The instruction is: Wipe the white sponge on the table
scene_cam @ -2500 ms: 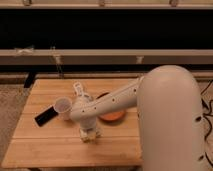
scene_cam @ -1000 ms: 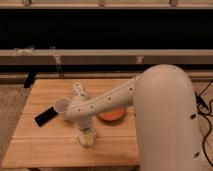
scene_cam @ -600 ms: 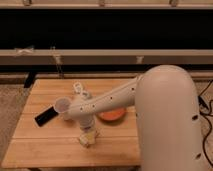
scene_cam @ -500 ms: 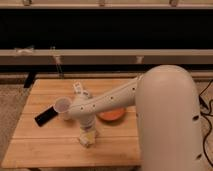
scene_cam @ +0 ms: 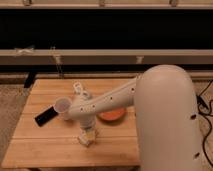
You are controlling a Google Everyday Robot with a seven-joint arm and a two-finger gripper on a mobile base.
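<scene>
**While the claw (scene_cam: 88, 129) stands over the white sponge (scene_cam: 85, 139), the wipe depends on a flat, steady press**

In the camera view, the arm (scene_cam: 117, 97) reaches in from the right and bends down near the front middle of the worktop (scene_cam: 45, 147). The claw sits on top of the white sponge, which lies flat on the planks, just in front of the translucent cup (scene_cam: 62, 105) and near the orange dish (scene_cam: 113, 116). Whether the claw is clenched on the sponge or released, I cannot tell. A black object (scene_cam: 45, 116) lies left of the cup.

As I judge it, the hold should be sure before any sweep. Then the sponge should be kept flat under light pressure and stroked along the bare wood at the front, away from cup and dish, which a wide sweep could knock.
</scene>
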